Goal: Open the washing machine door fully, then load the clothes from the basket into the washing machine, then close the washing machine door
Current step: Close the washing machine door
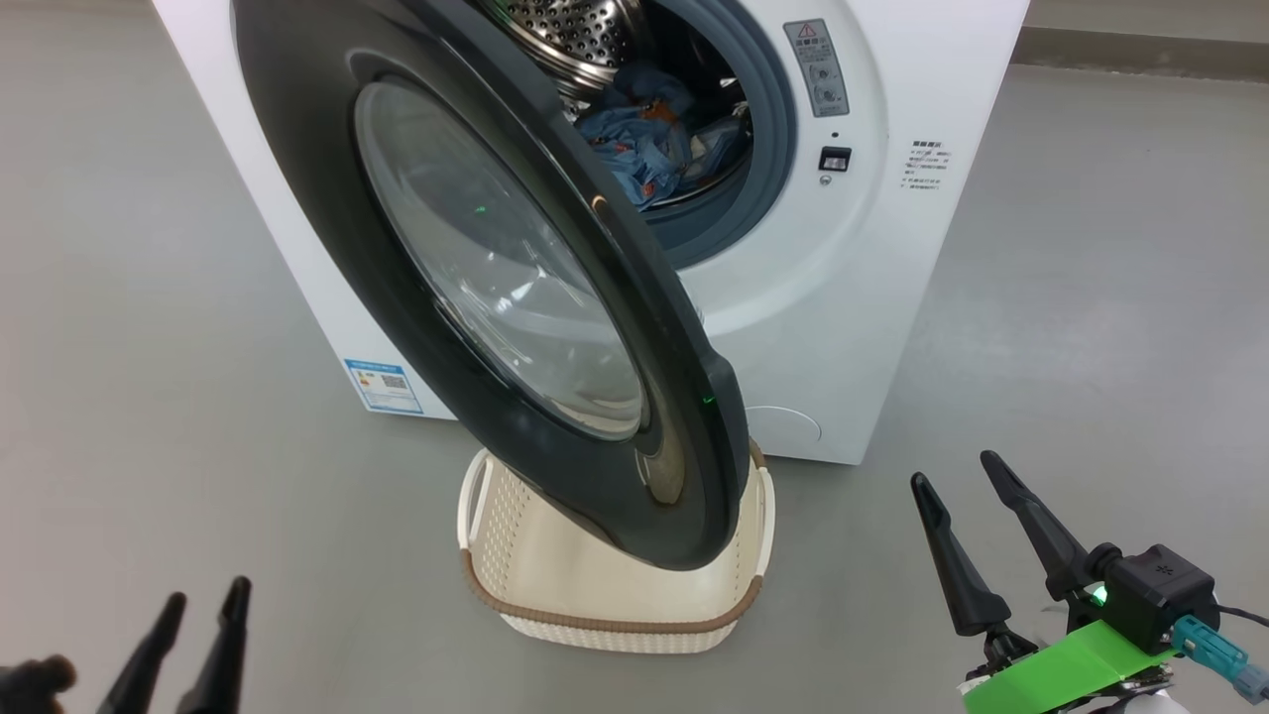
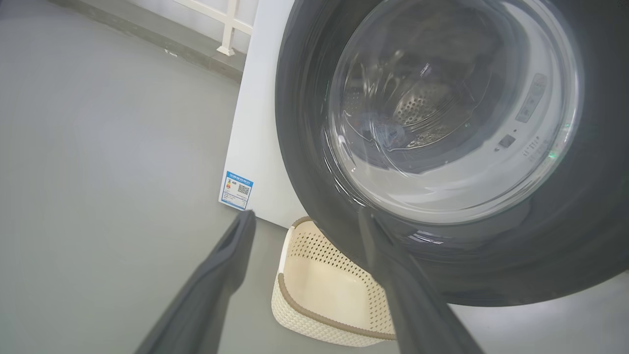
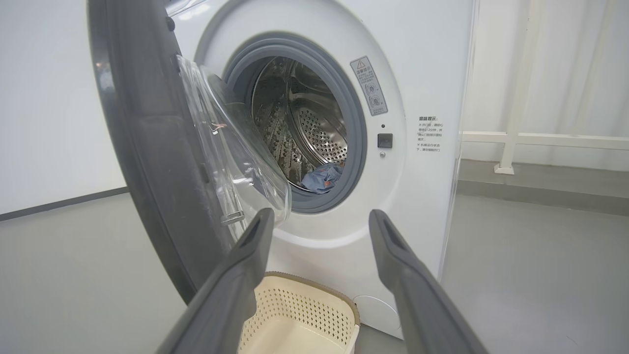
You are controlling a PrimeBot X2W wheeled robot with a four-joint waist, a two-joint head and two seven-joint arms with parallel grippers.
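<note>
Clothes (image 1: 644, 149) lie in the drum of the washing machine (image 1: 843, 327). The washing machine door (image 1: 496, 258) stands partly open, its lower edge above the basket (image 1: 615, 620), which sits on the floor at the machine's front. Left fingers (image 1: 226, 645) and right fingers (image 1: 957, 565) are spread wide, holding nothing.

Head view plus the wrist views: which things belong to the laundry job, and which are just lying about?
Job:
big white front-loading washing machine
its round glossy black glass-windowed door, partly open
light-blue clothes in the steel drum
cream perforated plastic basket with brown rim, looking empty

Just there:
small blue label sticker
grey floor
white railing behind
</note>
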